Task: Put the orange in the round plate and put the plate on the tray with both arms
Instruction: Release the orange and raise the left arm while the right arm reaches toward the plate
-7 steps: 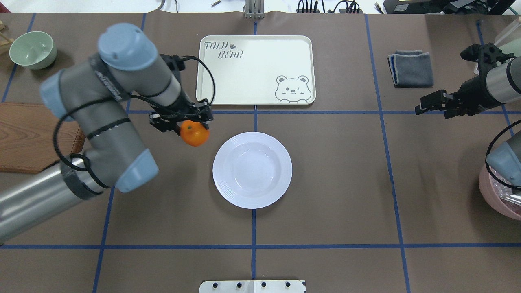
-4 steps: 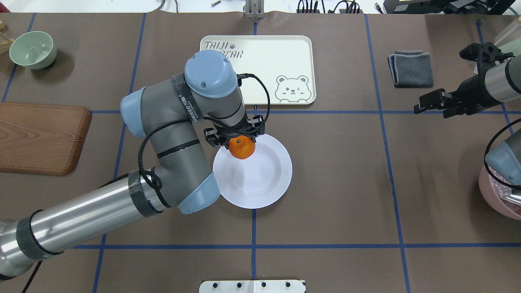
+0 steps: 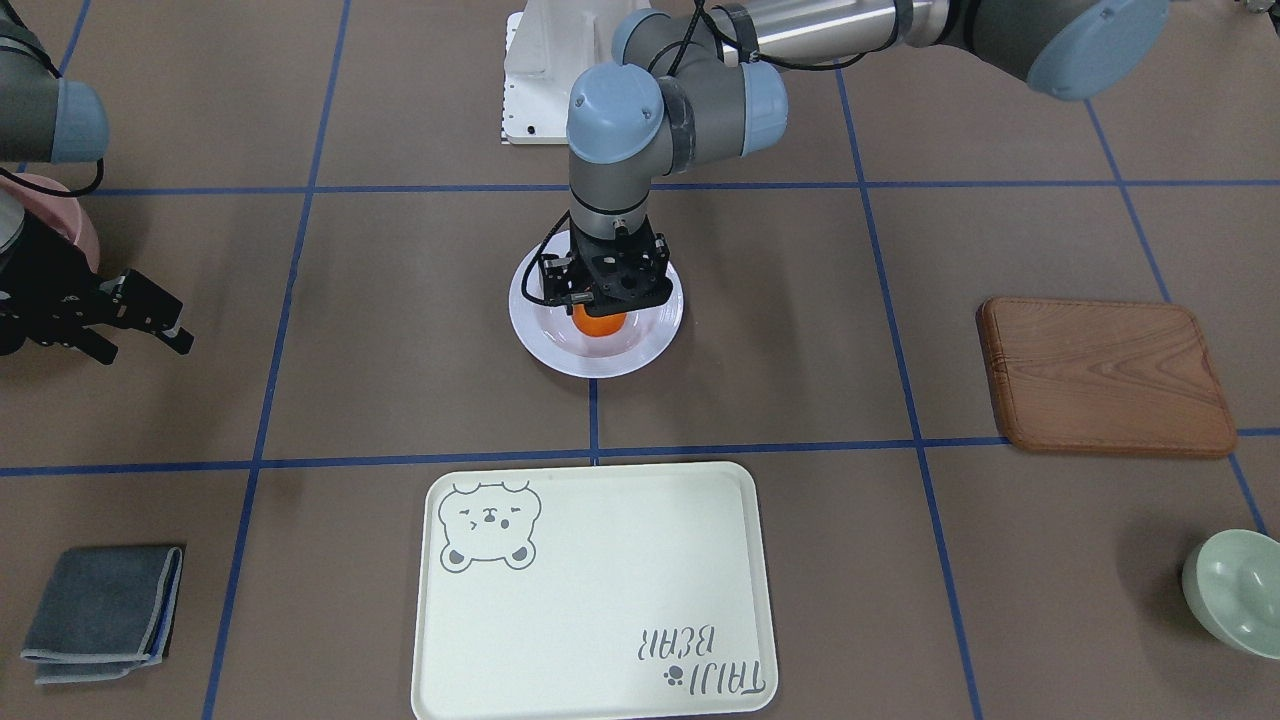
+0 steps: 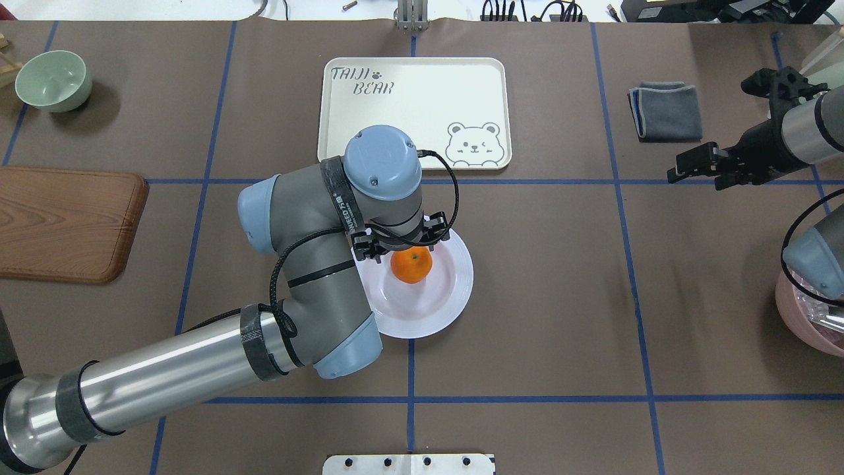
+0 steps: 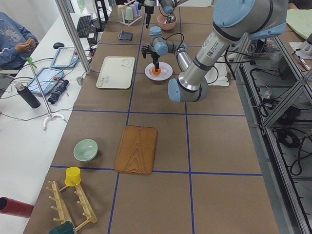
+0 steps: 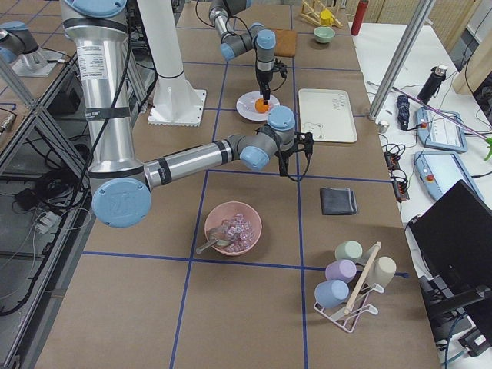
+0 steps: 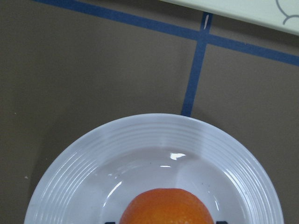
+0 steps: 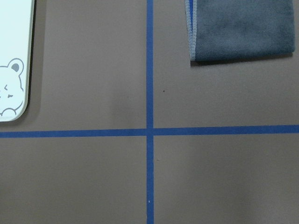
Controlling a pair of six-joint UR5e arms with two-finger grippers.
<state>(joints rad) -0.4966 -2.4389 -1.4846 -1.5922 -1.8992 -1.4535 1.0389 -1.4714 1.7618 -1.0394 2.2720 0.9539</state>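
Note:
The orange (image 4: 411, 265) is low down at the middle of the round white plate (image 4: 443, 298), between the fingers of my left gripper (image 4: 403, 249), which is opening and has let it go. The left wrist view has the orange (image 7: 164, 206) at the bottom edge, inside the plate's ridged rim (image 7: 154, 125). I cannot tell whether the orange touches the plate. The cream tray (image 4: 415, 109) with the bear face lies just beyond the plate. My right gripper (image 4: 695, 170) hovers far right, open and holding nothing. From the front, the orange (image 3: 600, 323) appears under the gripper, within the outline of the plate (image 3: 560, 357).
A wooden board (image 4: 66, 221) and a pale green bowl (image 4: 53, 79) are at the far left. A folded grey cloth (image 4: 666, 109) lies back right, and a pink bowl (image 4: 808, 320) stands at the right edge under the right arm.
My left arm has carried the orange right and nearer, from beside the plate to its middle, and lower. The right gripper has barely shifted.

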